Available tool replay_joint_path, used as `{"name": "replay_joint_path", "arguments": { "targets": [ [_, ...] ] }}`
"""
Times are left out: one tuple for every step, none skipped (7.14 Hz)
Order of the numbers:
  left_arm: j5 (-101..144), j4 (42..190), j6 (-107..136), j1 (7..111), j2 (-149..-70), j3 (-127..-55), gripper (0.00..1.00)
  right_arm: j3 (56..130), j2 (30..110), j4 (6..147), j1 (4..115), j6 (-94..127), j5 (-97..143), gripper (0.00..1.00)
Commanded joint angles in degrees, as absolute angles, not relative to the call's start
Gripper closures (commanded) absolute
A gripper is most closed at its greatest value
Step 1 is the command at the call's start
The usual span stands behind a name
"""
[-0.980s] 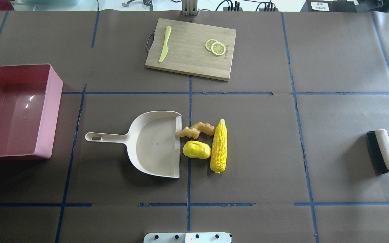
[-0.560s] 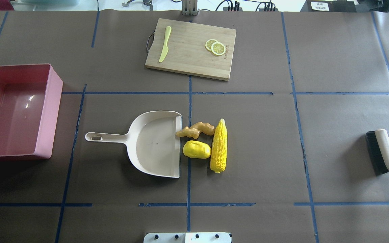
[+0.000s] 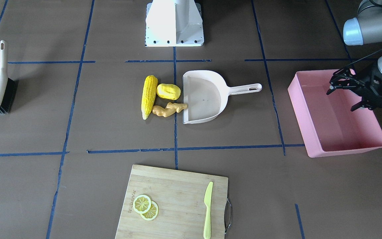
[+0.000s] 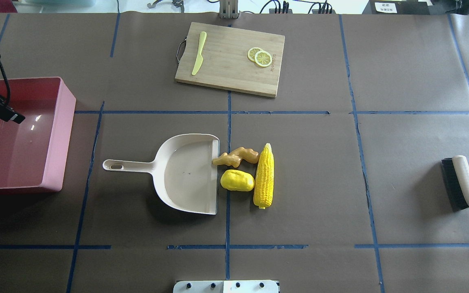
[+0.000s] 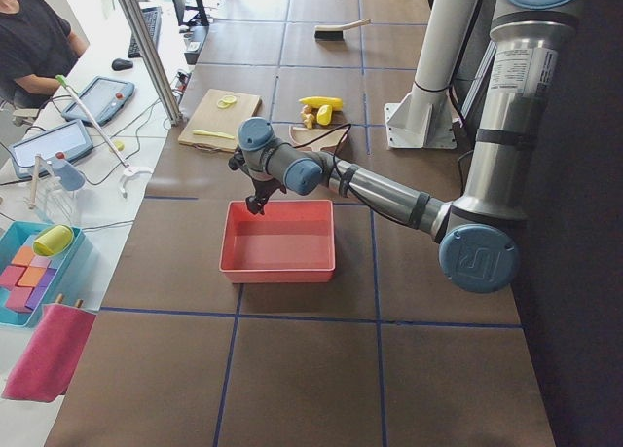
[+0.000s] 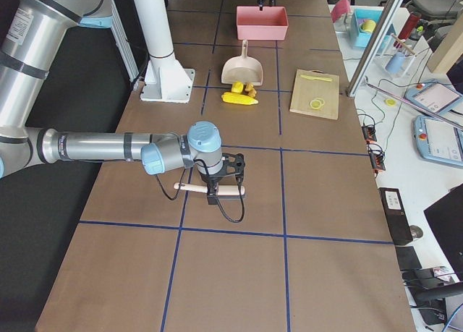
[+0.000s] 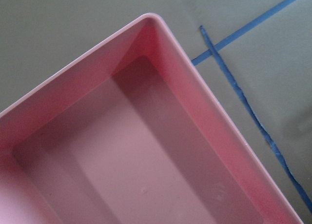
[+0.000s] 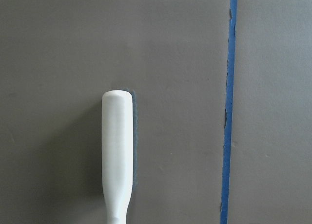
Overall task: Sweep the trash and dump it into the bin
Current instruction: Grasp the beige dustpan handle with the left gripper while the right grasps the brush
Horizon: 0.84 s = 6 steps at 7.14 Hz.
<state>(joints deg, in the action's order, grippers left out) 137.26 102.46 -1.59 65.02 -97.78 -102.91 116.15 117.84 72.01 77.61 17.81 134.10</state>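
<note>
The trash lies mid-table: a corn cob (image 4: 264, 176), a yellow lump (image 4: 237, 180) and a ginger root (image 4: 235, 156), just right of the beige dustpan's (image 4: 185, 175) open mouth. The ginger's tip touches the pan's lip. The pink bin (image 4: 61, 134) stands empty at the far left. My left gripper (image 3: 342, 98) hangs open and empty over the bin's far end. My right gripper (image 6: 224, 180) hovers over the handle of the brush (image 4: 460, 183) at the far right. It is open.
A wooden cutting board (image 4: 230, 59) at the back centre holds a yellow-green knife (image 4: 198, 53) and lemon slices (image 4: 260, 57). The robot's base (image 3: 174, 23) stands at the near edge. Blue tape lines cross the brown table cover.
My left arm's wrist has come into the overhead view at the left edge, above the bin. The trash, dustpan and brush have not moved.
</note>
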Motion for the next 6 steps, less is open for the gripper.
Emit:
{"name": "replay_joint_path", "arguments": {
  "targets": [
    [137.2,104.9,-2.1,62.2,-98.3,-107.6,0.0,116.1,120.4,70.3,76.5,18.3,132.0,0.02],
    [137.1,104.9,-2.2,57.2,-100.1,-107.8,0.0,116.1,120.3,70.2,75.2,21.8,132.0,0.03],
    [137.1,104.9,-5.0,54.3,-100.9,-108.0,0.0,116.0,120.2,66.3,71.3,26.7,131.7,0.03],
    [137.1,104.9,-11.9,54.4,-101.0,-109.1,0.0,116.0,120.2,65.4,69.0,28.3,131.6,0.03],
    [137.0,104.5,-15.2,54.1,-101.2,-109.0,0.0,116.0,120.2,63.7,66.6,31.3,131.5,0.03],
    [137.0,104.5,-15.2,54.0,-101.7,-109.1,0.0,115.9,120.2,63.3,65.1,32.7,131.5,0.03]
  ]
}}
